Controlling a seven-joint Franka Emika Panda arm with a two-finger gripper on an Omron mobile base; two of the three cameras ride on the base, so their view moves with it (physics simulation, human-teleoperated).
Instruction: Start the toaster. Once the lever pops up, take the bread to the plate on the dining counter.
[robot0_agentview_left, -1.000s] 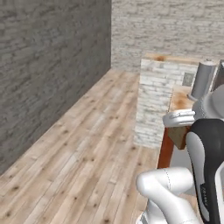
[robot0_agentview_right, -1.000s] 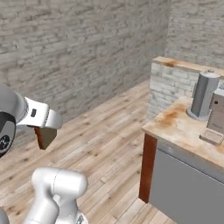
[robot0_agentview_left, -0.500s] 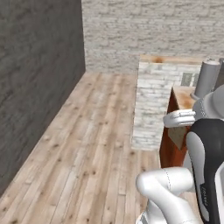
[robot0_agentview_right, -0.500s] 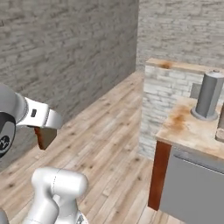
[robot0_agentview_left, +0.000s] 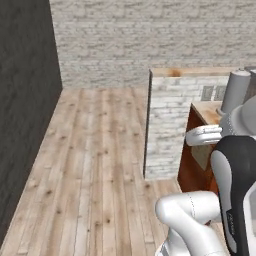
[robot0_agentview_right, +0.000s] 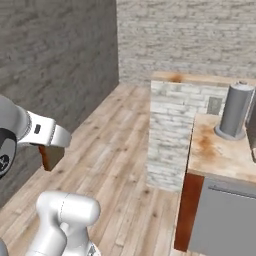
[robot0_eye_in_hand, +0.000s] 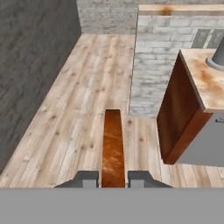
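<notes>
My gripper (robot0_eye_in_hand: 113, 177) is shut on the bread (robot0_eye_in_hand: 113, 146), a brown slice seen edge-on that juts forward from between the fingertips above the wooden floor. From the right base camera the bread (robot0_agentview_right: 50, 156) hangs under the white hand at the left, well above the floor. The dining counter (robot0_agentview_right: 220, 150), beige stone with rusty marbling on a reddish wood base, lies ahead to the right; its near corner (robot0_eye_in_hand: 205, 83) shows in the hand view too. The toaster and the plate are out of view.
A tall grey cylinder (robot0_agentview_right: 235, 112) stands on the counter top. Behind it a narrow raised ledge tops a grey brick wall (robot0_agentview_right: 172, 130). Dark brick walls (robot0_agentview_left: 25, 115) close the left side. Open plank floor (robot0_agentview_left: 100, 160) lies between them.
The whole picture has slid as the base turns: the room corner has moved left and the counter comes more into view. The bread stays in my shut gripper.
</notes>
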